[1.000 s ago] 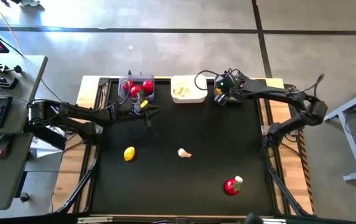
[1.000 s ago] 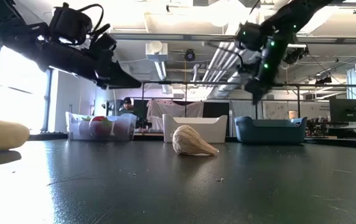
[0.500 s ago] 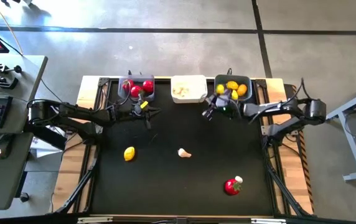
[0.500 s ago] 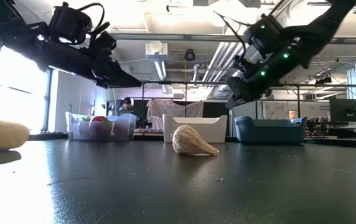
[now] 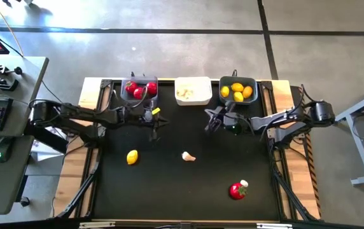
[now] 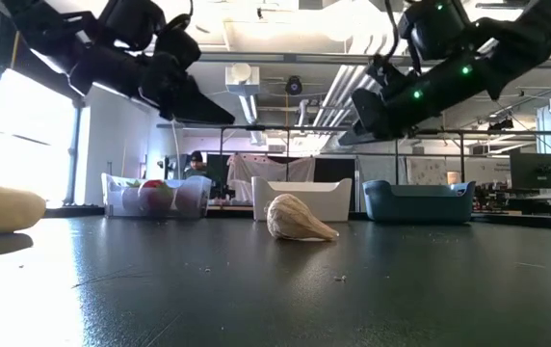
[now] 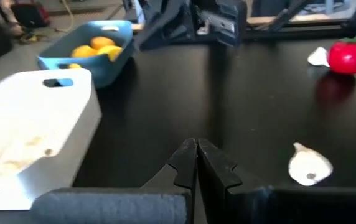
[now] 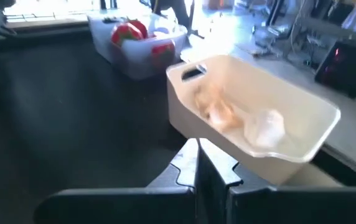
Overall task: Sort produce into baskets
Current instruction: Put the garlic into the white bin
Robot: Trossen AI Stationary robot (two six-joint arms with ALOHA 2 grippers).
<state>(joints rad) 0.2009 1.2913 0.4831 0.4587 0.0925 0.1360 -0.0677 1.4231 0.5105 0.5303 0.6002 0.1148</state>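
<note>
Both tools empty, jaws pressed together: left tool (image 5: 154,119) hovers near the grey plastic tomato tub (image 5: 140,90), right tool (image 5: 212,120) near the teal tub of lemons (image 5: 237,91). Whitish teardrop garlic bulb (image 5: 188,156) lies mid-counter (image 5: 169,191), long axis left-right, tip pointing right in the low view. Best approach: open wide, descend across its short axis, carry it to the white tub (image 5: 193,90).

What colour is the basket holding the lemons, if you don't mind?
Teal-blue; the basket shows best in the left wrist view.

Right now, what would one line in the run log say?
left gripper: shut, empty, above mat | right gripper: shut, empty, below teal basket | loose: lemon, two garlic bulbs, tomato
</note>
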